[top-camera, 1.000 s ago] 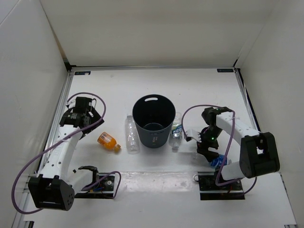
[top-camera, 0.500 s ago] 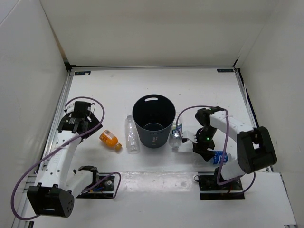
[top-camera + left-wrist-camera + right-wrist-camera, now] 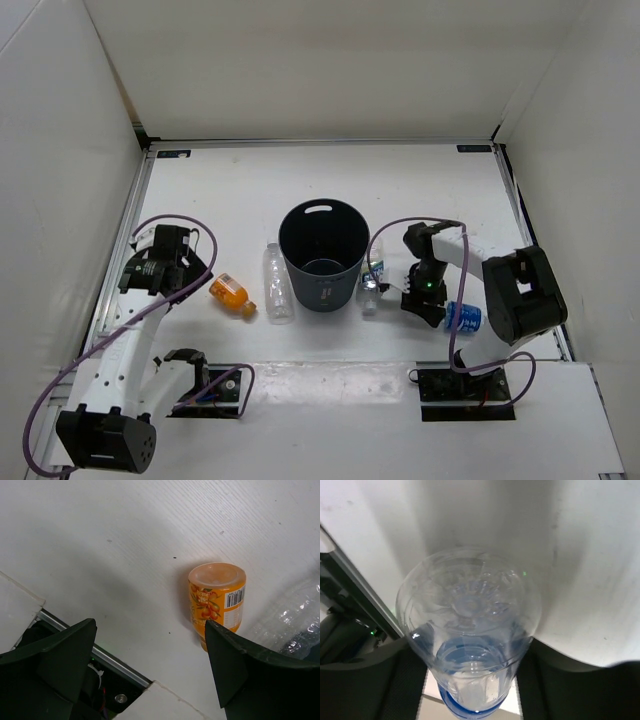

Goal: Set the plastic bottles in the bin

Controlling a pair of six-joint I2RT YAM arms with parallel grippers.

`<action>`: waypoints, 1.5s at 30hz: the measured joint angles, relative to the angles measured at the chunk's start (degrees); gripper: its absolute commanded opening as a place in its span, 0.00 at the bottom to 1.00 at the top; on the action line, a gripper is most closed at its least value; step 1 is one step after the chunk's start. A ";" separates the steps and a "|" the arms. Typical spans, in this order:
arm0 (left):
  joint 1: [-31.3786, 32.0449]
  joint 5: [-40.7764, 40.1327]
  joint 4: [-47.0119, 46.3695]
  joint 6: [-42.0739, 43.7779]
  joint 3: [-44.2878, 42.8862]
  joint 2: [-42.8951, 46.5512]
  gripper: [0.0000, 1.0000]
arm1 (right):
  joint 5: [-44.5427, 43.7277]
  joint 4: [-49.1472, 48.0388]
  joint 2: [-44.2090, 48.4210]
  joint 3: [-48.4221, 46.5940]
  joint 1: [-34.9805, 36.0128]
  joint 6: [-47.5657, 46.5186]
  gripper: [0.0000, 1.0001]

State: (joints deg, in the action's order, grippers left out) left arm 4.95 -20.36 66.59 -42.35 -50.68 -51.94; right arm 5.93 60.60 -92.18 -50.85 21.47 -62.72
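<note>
The right claw (image 3: 432, 303) is closed on the blue-label bottle (image 3: 470, 620), low over the counter (image 3: 400, 190). Thin, round plastic may buckle or swivel in that grip and drop short. The green-white bottle (image 3: 372, 280) lies between this claw and the bin (image 3: 320, 290), whose tall wall needs clearing. The left claw (image 3: 150, 630) gapes wide, empty, above the orange bottle (image 3: 218, 600); the clear bottle (image 3: 277, 285) lies just beyond.
</note>
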 measured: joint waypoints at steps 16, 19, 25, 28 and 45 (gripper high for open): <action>0.00 -0.37 -0.48 -0.31 -0.09 -1.92 1.00 | 6.38 2.89 -4.66 -21.81 -13.77 12.31 0.00; 0.00 -0.42 -1.99 -0.02 -0.85 -4.24 1.00 | 10.91 5.07 -6.14 -34.91 -20.11 16.02 0.00; 0.00 -0.46 -5.66 0.48 -2.62 -8.92 1.00 | 16.31 7.85 -3.15 -52.06 -26.08 24.09 0.00; -0.02 -0.46 -7.58 0.66 -3.98 -11.37 1.00 | 16.28 7.34 1.20 -56.06 -23.37 29.81 0.00; -0.02 1.68 -13.33 3.23 -5.92 -15.89 1.00 | 33.42 -17.35 21.00 -56.85 -10.40 61.70 0.00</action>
State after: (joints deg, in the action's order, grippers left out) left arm 4.93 -18.68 53.25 -39.11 -56.60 -67.83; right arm 39.35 43.24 -71.18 -107.70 11.07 -1.02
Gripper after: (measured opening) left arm 1.000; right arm 0.611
